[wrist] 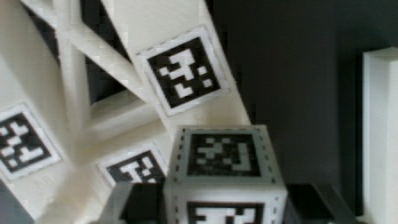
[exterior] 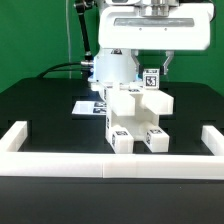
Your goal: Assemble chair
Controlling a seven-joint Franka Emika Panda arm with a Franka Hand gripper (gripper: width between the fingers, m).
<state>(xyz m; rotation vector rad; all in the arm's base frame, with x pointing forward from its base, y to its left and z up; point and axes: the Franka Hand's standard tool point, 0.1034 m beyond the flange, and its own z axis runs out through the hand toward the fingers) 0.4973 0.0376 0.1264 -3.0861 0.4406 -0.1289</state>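
The partly built chair (exterior: 135, 112) stands in the middle of the black table: white flat panels and square legs with black-and-white tags. My gripper (exterior: 152, 71) hangs just above its far right corner in the exterior view, shut on a small white block with a tag facing the camera. In the wrist view the same block (wrist: 222, 160) sits between my dark fingers (wrist: 132, 204), its tagged end pointing at the chair's panels (wrist: 151, 75). Whether the block touches the chair I cannot tell.
A low white border wall (exterior: 110, 160) runs along the table's front and turns back at both sides. The marker board (exterior: 84, 105) lies flat behind the chair, at the exterior view's left. The white robot base (exterior: 110, 68) rises behind it against a green backdrop.
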